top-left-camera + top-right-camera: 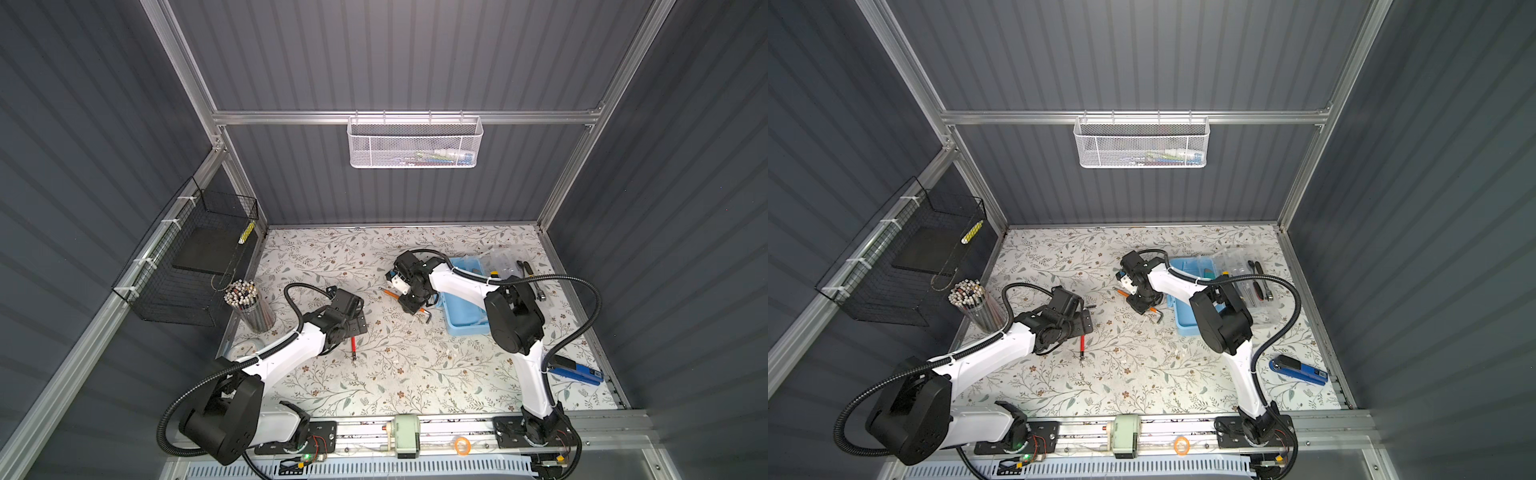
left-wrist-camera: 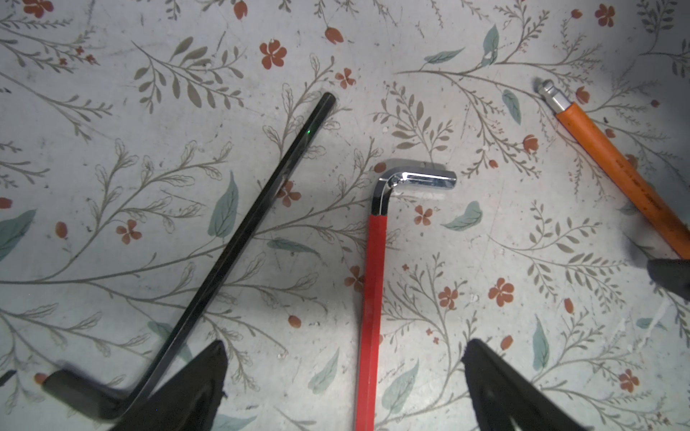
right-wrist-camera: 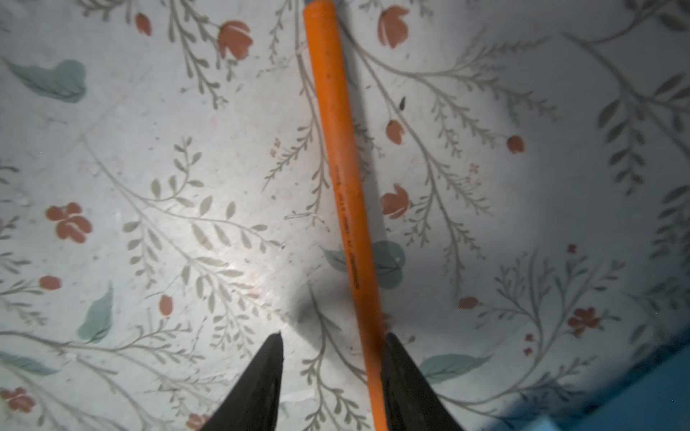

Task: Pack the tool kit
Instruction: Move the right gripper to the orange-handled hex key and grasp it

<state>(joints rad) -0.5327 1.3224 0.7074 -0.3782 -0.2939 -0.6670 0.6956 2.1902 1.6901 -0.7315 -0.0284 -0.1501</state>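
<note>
The floral surface (image 1: 415, 374) is enclosed by grey ribbed walls (image 1: 395, 62); left hand (image 2: 345, 347) is spread empty, right hand (image 3: 334, 336) parted astride an orange-sleeved hex key (image 3: 343, 186).

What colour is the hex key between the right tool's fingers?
The hex key is orange, clearest in the right wrist view.

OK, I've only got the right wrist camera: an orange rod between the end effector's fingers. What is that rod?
Observer: An orange-sleeved hex key; the left wrist view shows its ball tip.
Operator: Is that blue corner the box?
Observer: Yes, the light-blue box lies just right of the key in both top views.
Operator: And the left arm?
Observer: The left end effector is open above a red hex key, a black hex key beside it.
</note>
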